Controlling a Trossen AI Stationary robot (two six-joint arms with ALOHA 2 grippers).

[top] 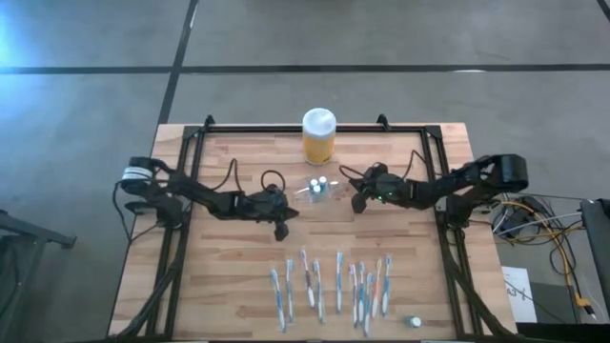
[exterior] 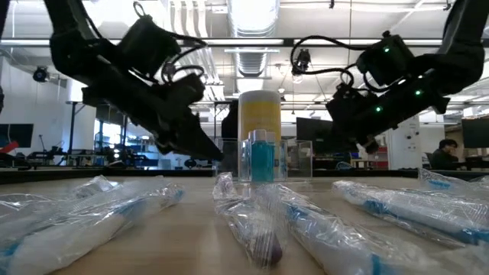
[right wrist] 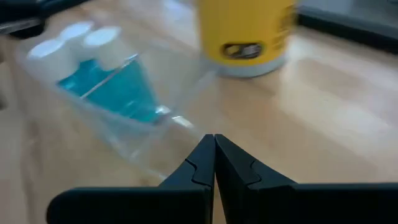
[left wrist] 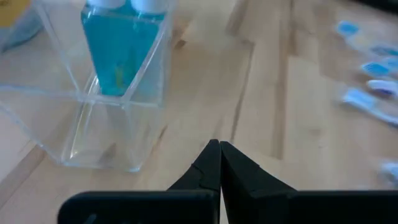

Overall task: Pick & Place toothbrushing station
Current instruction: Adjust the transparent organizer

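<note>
The small clear, roughly rectangular plastic toothbrushing station (top: 318, 187) stands at the centre of the high view on my wooden slatted table (top: 229, 286), with three blue bottles with white caps (top: 318, 182) upright in one of its compartments. Just above it in that picture stands the yellow jar with a white lid (top: 318, 136), close but apart. My left gripper (top: 282, 232) lies to the lower left of the station, near it and not touching, jaws clenched on nothing; in the left wrist view my fingertips (left wrist: 212, 152) meet in front of the station (left wrist: 93, 118). My right gripper (top: 359, 204) sits just right of the station, jaws likewise pressed together and empty, tips (right wrist: 209, 147) meeting beside the station's clear wall (right wrist: 155, 134). Across the lower part of the high view lies a row of wrapped toothbrushes in clear plastic sleeves (top: 334, 286)
</note>
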